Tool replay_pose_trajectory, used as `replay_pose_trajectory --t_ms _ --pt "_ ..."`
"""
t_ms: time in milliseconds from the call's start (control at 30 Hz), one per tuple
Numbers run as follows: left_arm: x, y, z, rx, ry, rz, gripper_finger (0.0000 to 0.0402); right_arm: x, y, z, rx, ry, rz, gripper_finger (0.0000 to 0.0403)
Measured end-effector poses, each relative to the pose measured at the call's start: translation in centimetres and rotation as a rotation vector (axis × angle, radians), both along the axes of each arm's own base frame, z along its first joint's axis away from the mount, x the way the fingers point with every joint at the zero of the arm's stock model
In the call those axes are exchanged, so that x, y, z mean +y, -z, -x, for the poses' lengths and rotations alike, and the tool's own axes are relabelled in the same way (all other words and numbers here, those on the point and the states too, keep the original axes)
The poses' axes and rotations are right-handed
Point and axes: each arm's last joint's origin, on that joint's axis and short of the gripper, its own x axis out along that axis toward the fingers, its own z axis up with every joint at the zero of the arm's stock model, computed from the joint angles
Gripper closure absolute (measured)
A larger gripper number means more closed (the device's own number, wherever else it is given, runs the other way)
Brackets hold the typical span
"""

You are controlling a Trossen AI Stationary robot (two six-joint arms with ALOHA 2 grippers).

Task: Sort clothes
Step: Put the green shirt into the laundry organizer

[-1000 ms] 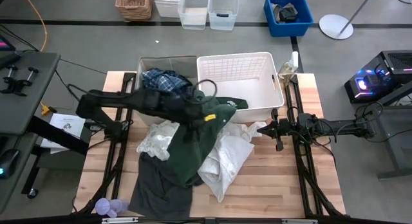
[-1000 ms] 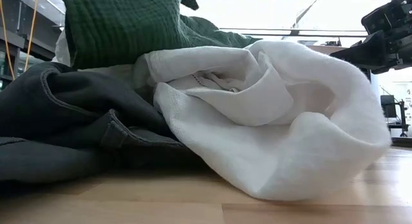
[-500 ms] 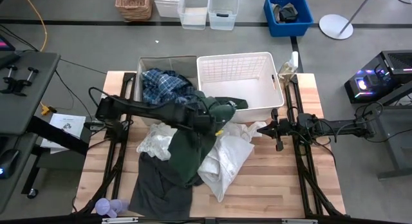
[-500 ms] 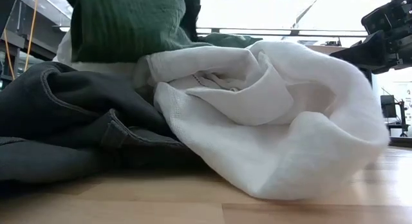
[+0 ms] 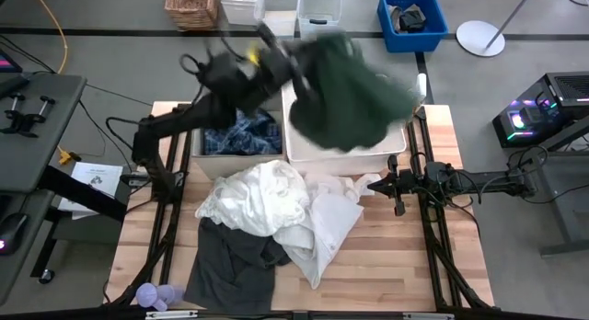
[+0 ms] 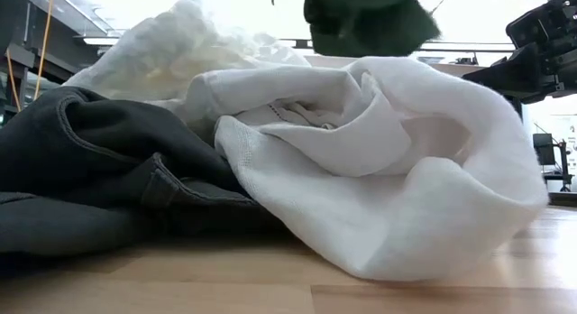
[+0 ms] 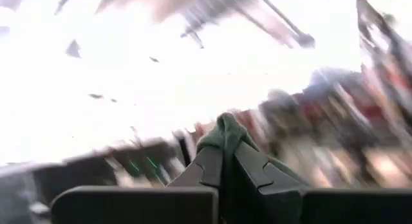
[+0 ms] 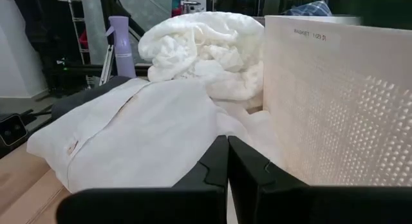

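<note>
Dark green top (image 5: 348, 95) held above the white basket (image 5: 391, 147).
It is pinched in the closed left gripper (image 7: 224, 161); the right gripper (image 8: 227, 161) is shut, empty, beside white shirts (image 5: 276, 202).

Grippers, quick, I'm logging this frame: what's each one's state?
Left gripper: closed on the dark green top, raised over the white basket.
Right gripper: closed, holding nothing, waiting at the table's right side.
</note>
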Motion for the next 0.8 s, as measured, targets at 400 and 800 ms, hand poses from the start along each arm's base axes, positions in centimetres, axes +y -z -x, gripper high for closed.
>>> replay_pose_trajectory --t_ms 400,800 --pt "8.2 8.3 -3.0 0.341 -0.060 0.465 0.0401 0.0 0.0 0.0 0.000 0.000 0.000 0.0402" --pt "5.2 13.5 -5.6 0.595 0.204 0.790 0.0272 0.0 0.0 0.0 0.000 0.000 0.000 0.0402"
